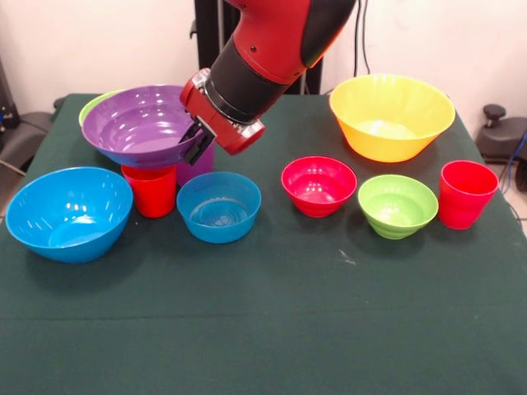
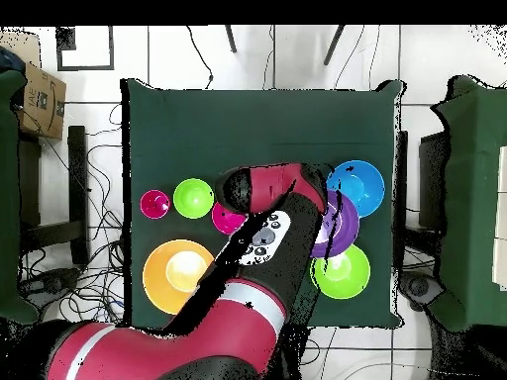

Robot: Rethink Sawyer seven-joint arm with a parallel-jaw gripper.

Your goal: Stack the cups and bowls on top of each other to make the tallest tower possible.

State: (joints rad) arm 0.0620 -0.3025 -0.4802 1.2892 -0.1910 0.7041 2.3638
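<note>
Front view: gripper clamped on the rim of the large purple bowl, which is held tilted over a red cup and the purple cup. Big blue bowl and small blue bowl just beside them; yellow bowl well apart.

Overhead view: arm hides the gripper and part of the purple bowl; lime bowl next to it.
</note>
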